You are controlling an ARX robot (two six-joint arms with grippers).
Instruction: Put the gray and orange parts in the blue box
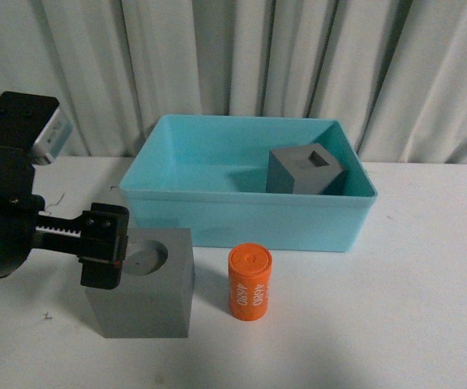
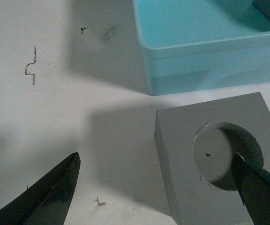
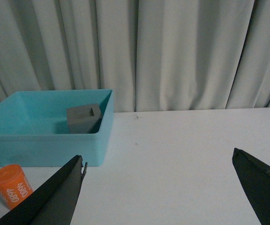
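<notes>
The blue box (image 1: 242, 223) stands at the back centre of the white table, and a gray cube with a square hole (image 1: 302, 170) lies inside at its right. In front of the box, a gray cube with a round hole (image 1: 148, 288) sits on the table, with the orange cylinder (image 1: 250, 282) upright just to its right. My left gripper (image 1: 108, 247) is open at this cube's left top edge. In the left wrist view the gripper (image 2: 156, 157) has one finger over the round hole of the cube (image 2: 182, 131) and the other over bare table. My right gripper (image 3: 158, 155) is open and empty over bare table, with the box (image 3: 46, 147) and cylinder (image 3: 12, 185) off to one side.
A pale pleated curtain (image 1: 298, 57) hangs right behind the table. Small dark scribbles (image 2: 31, 68) mark the tabletop near the box (image 2: 210, 65). The right arm does not show in the front view.
</notes>
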